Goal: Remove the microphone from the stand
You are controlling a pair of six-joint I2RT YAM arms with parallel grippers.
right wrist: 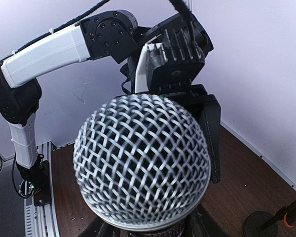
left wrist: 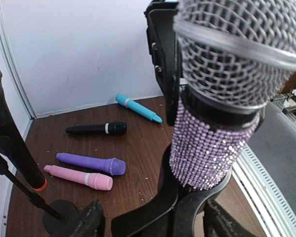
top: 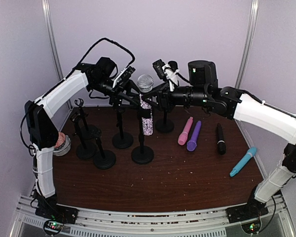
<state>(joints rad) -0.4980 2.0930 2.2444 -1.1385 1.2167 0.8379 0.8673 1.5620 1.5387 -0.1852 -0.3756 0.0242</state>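
Observation:
The microphone [top: 147,118], with a silver mesh head and a purple rhinestone body, stands upright in the black clip of its stand [top: 142,154] at mid-table. In the left wrist view its body [left wrist: 204,153] sits in the clip [left wrist: 187,207]. My left gripper [left wrist: 155,219] is open, one finger on each side of that clip. My right gripper [top: 155,98] comes in from the right just under the mesh head [right wrist: 140,163]. Its fingers are mostly hidden below the head and partly open around the body.
Pink [top: 185,131], purple [top: 194,136], black [top: 220,138] and blue [top: 243,161] microphones lie on the table to the right. More black stands [top: 122,139] [top: 104,159] [top: 85,148] [top: 164,123] crowd the left and back. One holds a black microphone [left wrist: 10,133].

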